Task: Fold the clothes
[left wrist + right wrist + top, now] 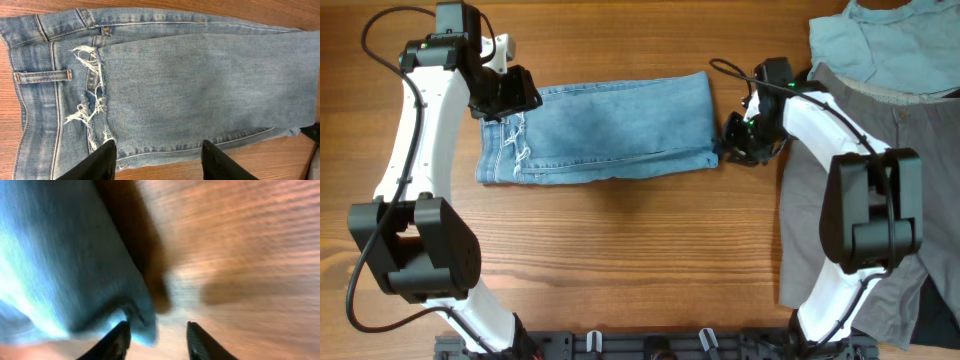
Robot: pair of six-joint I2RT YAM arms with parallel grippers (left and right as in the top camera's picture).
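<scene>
Lying as a flat, folded rectangle across the far middle of the brown wood-grain table (640, 250), the light blue denim jeans (610, 125) stretched between both arms in the overhead view. The left gripper (505, 98) hovered over their left end and the right gripper (735, 140) sat just beside their right fold. Grey woven trousers (800, 230) covered the right side, with a pale teal shirt (890, 45) at the far right corner.

From the left wrist, the jeans (200, 80) showed a soft, faded weave, white frayed hem threads (92, 100) lying over the waistband (35, 85), a belt loop and tan stitching. The left gripper (160, 162) had its black fingers (105, 161) spread wide, holding nothing.

The right wrist picture was blurred: the right gripper (155, 341) was parted, and a rumpled edge of the jeans (60, 265) lay by one finger (117, 340).
</scene>
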